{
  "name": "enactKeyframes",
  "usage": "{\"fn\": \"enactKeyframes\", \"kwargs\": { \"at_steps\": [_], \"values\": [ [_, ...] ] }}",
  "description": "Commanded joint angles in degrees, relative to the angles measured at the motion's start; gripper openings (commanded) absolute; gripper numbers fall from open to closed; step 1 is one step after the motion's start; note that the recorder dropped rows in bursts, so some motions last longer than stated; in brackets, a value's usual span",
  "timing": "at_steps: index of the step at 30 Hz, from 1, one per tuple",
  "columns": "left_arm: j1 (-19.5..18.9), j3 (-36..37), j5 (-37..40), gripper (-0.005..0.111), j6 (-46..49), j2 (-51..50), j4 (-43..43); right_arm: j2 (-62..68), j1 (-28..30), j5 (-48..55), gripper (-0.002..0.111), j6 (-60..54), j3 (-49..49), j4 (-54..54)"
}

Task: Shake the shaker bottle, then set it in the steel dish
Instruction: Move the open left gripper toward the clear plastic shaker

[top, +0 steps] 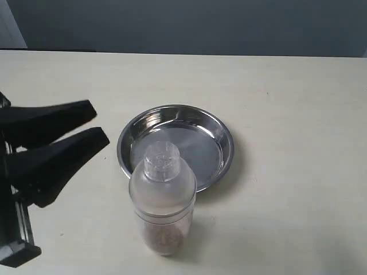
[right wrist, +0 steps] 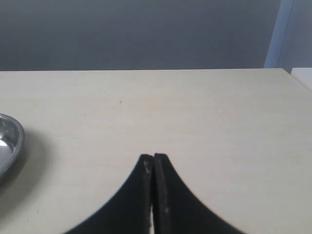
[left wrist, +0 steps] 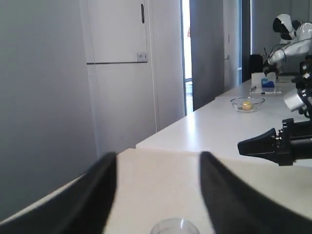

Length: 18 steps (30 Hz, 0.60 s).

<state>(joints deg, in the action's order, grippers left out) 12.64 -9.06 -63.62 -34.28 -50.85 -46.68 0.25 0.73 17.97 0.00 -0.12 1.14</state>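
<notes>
On the pale worktop [top: 287, 229], lower centre of the frame, the shaker bottle [top: 163, 200] stands upright just beside the steel dish [top: 192, 129]. At mid-left the left gripper [top: 98, 124] is partly open and empty; the right gripper [right wrist: 153, 157] is pinched closed on nothing.

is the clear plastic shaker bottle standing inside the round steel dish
No, the clear plastic shaker bottle stands upright on the pale table, outside the rim of the round shiny steel dish.
</notes>
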Motion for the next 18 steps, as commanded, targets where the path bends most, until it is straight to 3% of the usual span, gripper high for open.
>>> {"fn": "enactKeyframes", "kwargs": {
  "at_steps": [1, 7, 12, 18],
  "values": [
    [0.2, -1.7, 1.6, 0.103, 0.9, -1.6, 4.9, -0.3, -0.2, -0.5, -0.001, 0.0, 0.1, 0.0],
    [0.2, -7.8, -1.0, 0.106, -2.8, -9.8, -4.8, -0.3, -0.2, -0.5, -0.001, 0.0, 0.1, 0.0],
    [0.2, -9.3, -6.3, 0.106, -2.0, -18.3, -4.5, -0.3, -0.2, -0.5, -0.001, 0.0, 0.1, 0.0],
    [1.8, -11.1, -6.3, 0.106, 0.0, -27.0, -4.7, -0.3, -0.2, -0.5, -0.001, 0.0, 0.1, 0.0]
  ]
}}
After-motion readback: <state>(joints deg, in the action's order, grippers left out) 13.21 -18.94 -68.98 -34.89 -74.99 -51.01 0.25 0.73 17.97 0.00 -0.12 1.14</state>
